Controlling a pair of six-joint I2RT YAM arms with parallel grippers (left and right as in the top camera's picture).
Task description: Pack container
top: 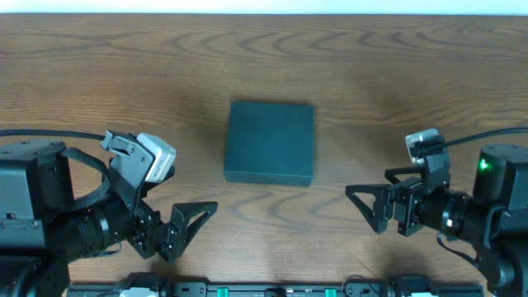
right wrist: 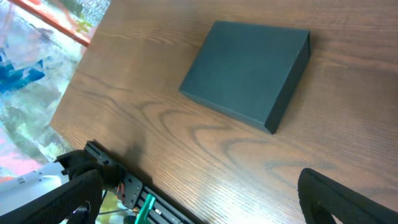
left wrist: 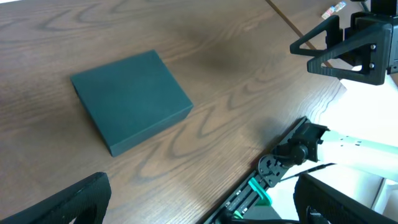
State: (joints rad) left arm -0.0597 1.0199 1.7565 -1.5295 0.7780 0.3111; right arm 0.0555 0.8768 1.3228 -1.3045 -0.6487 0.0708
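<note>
Two grippers sit low in the overhead frame: the left gripper (top: 195, 229) at lower left and the right gripper (top: 363, 211) at lower right, both with jaws spread wide and empty. Above and between them, at centre frame, the container (top: 271, 142) lies closed on the table (top: 99, 74), with bare wood along all four edges.

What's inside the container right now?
The container is shut, so whatever is inside is hidden. Only its plain dark top shows, with nothing lying on it.
</note>
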